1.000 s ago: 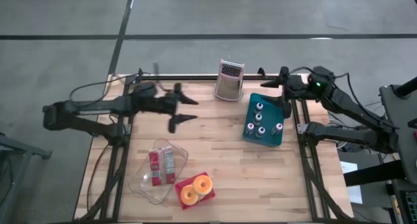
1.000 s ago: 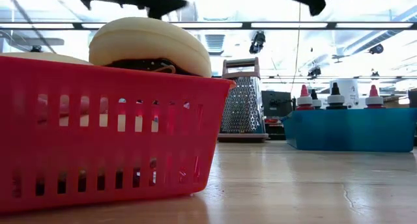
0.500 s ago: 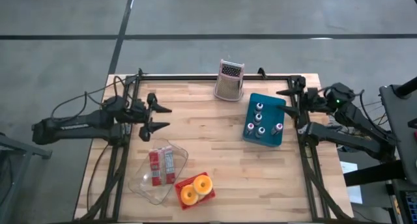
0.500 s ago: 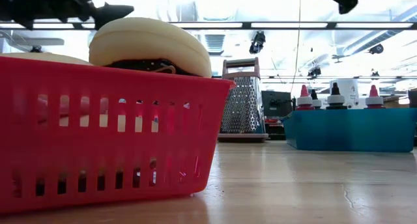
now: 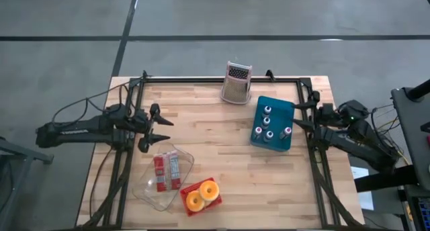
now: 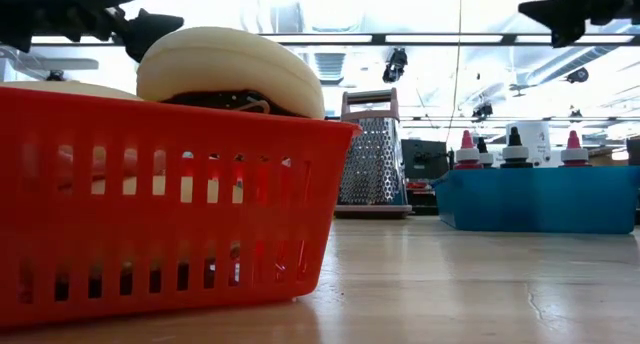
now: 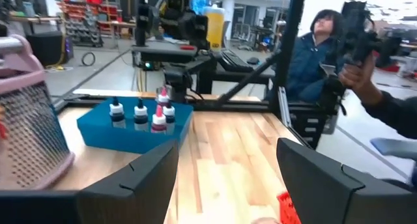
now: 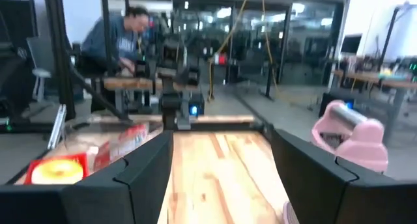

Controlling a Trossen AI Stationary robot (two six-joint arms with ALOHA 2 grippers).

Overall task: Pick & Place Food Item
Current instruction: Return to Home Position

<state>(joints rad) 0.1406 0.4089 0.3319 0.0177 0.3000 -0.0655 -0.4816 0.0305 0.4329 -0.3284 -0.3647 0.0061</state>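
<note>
Two yellow ring-shaped food items (image 5: 201, 194) lie in a small red basket (image 5: 214, 184) at the table's near middle; the low view shows the basket (image 6: 150, 214) up close with a pale ring (image 6: 230, 69) on top. A clear plastic tub (image 5: 153, 191) left of it holds red packets (image 5: 166, 170). My left gripper (image 5: 164, 129) is open and empty above the table's left part, farther back than the tub. My right gripper (image 5: 295, 115) is open and empty at the table's right edge, beside the blue tray (image 5: 281, 142).
A metal box grater (image 5: 236, 83) stands at the far middle. The blue tray holds several small bottles (image 5: 269, 122). Bare wood lies between the tray and the basket. A person (image 7: 322, 48) stands beyond the table's right side, another (image 8: 124, 35) beyond its left.
Both grippers have drawn back from the table's far middle. My left gripper has gone toward the left edge and a little toward the near edge. My right gripper has gone toward the right edge and toward the near edge. Nothing on the table has moved.
</note>
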